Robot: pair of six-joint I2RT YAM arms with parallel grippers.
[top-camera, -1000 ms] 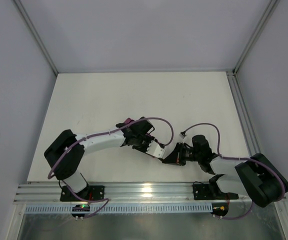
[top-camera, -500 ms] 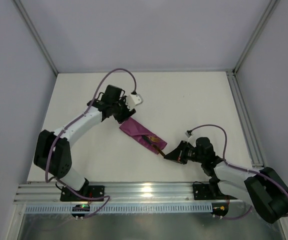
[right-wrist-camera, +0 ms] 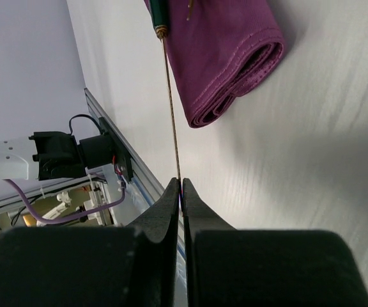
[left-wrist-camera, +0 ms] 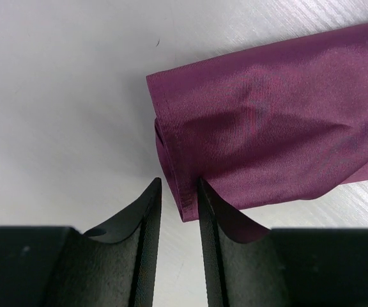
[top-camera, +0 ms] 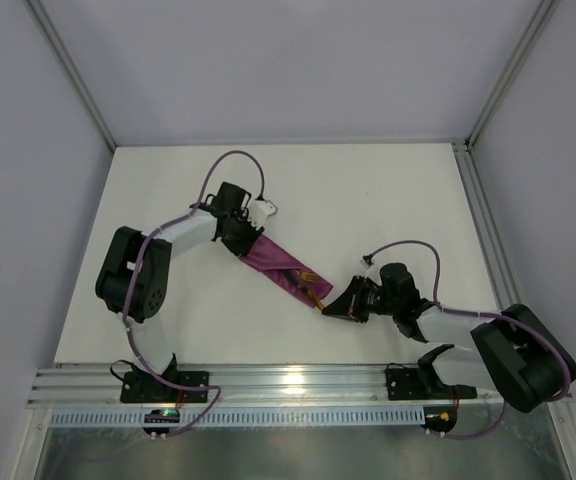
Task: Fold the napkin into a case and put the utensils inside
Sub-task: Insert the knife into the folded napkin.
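Observation:
The magenta-purple case (top-camera: pixel 280 266) lies flat and slanted on the white table, and also shows in the left wrist view (left-wrist-camera: pixel 273 141) and the right wrist view (right-wrist-camera: pixel 225 57). My left gripper (top-camera: pixel 246 240) is at its far left end, jaws narrowly open (left-wrist-camera: pixel 179 188), with the cloth's hemmed corner between the fingertips. My right gripper (top-camera: pixel 331 308) is at the near right end, shut (right-wrist-camera: pixel 181 182) on the thin gold end of a utensil (right-wrist-camera: pixel 170 109). Its dark handle (right-wrist-camera: pixel 158 13) runs into the case's open end. Gold shows at that end from above (top-camera: pixel 310 283). I cannot tell fork from knife.
The aluminium rail (top-camera: pixel 288 380) with both arm bases runs along the table's near edge. Frame posts (top-camera: pixel 488 100) and grey walls close in the far and side edges. A cable and power strip (right-wrist-camera: pixel 56 160) show beyond the rail in the right wrist view.
My left arm has swung from the middle, beside the right gripper, out to the case's far left end, uncovering the case. The right gripper stays at the near end.

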